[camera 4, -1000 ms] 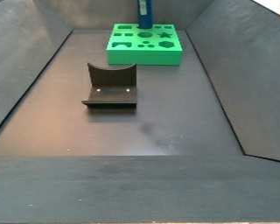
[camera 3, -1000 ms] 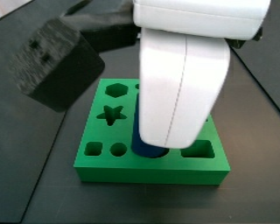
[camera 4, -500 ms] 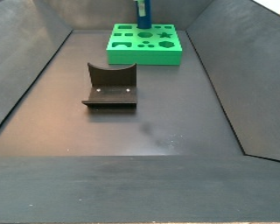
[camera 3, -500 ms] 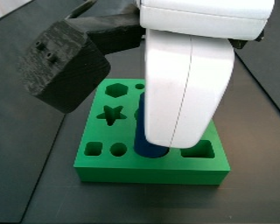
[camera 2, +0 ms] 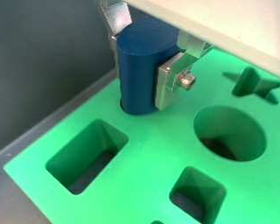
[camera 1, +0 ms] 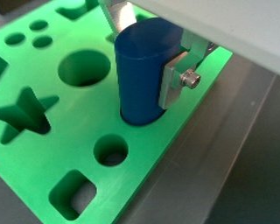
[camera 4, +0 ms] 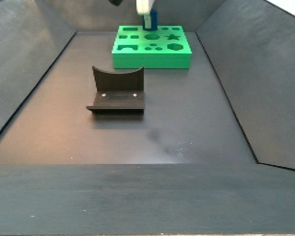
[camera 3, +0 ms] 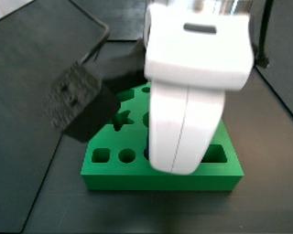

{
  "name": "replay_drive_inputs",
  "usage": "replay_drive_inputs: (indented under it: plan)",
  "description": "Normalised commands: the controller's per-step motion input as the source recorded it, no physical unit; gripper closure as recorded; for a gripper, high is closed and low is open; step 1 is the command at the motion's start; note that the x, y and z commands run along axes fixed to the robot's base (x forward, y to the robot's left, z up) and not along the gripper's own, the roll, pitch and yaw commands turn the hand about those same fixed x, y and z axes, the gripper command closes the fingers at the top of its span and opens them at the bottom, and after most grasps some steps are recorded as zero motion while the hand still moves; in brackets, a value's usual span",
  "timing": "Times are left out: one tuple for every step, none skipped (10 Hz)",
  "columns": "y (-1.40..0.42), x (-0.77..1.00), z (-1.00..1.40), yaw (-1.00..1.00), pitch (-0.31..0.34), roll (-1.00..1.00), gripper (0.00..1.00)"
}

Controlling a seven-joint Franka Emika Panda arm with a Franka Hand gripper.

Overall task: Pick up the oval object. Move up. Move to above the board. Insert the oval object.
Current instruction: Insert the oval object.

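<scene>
Dark grey bench point(camera 4: 175, 138) with sloped walls. Green board point(camera 4: 153, 46) at far end, cut-outs visible: star, circles, squares. Dark brown block point(camera 4: 115, 90) mid-bench, well apart from board, nearer camera. Gripper point(camera 2: 145, 59) over board's far edge, white arm housing point(camera 3: 192, 87) hiding most of board in a side view. Blue oval object point(camera 1: 146, 72) upright, lower end inside board hole in both wrist views point(camera 2: 143, 70). Silver finger point(camera 1: 175, 77) pressed against peg side; gripper closed on peg.
</scene>
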Motion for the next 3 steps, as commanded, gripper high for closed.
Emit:
replay_drive_inputs:
  plan:
    - [0.00, -0.22, -0.43, 0.00, -0.080, 0.09, 1.00]
    - [0.00, -0.01, 0.00, 0.00, -0.036, -0.02, 1.00]
    - [0.00, 0.00, 0.00, 0.00, 0.000, 0.00, 1.00]
